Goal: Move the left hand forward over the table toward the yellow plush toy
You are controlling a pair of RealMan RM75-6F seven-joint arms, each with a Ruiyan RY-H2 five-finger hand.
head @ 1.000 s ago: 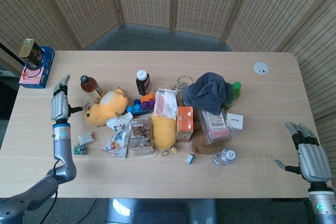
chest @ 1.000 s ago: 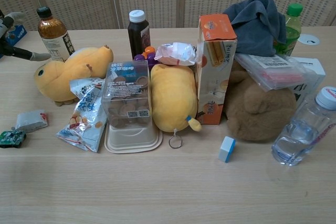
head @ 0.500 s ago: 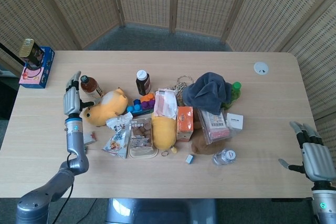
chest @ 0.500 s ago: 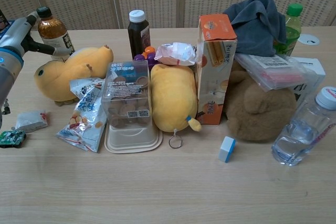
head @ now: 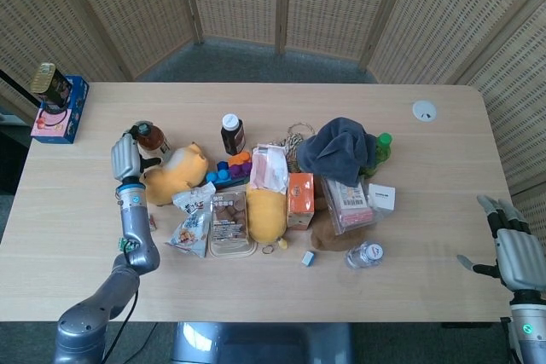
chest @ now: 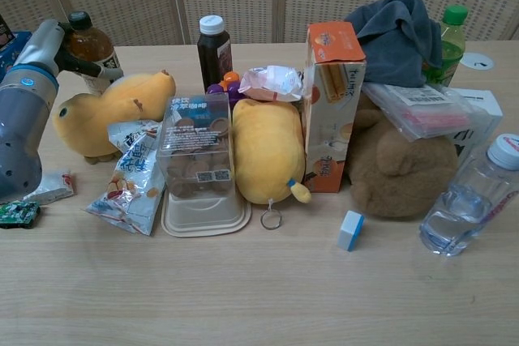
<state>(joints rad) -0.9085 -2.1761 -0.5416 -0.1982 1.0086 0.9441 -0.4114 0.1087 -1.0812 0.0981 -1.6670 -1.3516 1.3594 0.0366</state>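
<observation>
Your left hand [head: 125,158] closed around brown bottle, just left of yellow plush toy [head: 173,173] | toy beside brown bottle [head: 150,138] | looks soft, light, squashy; take its round body | right hand [head: 515,257] spread, idle.

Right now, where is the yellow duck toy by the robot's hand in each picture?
Head view: the yellow plush toy lies left of the middle, just right of the left hand.
Chest view: it lies at the left, right of the left hand.
Shared landmark: the brown-liquid bottle stands just behind it in both.
</observation>
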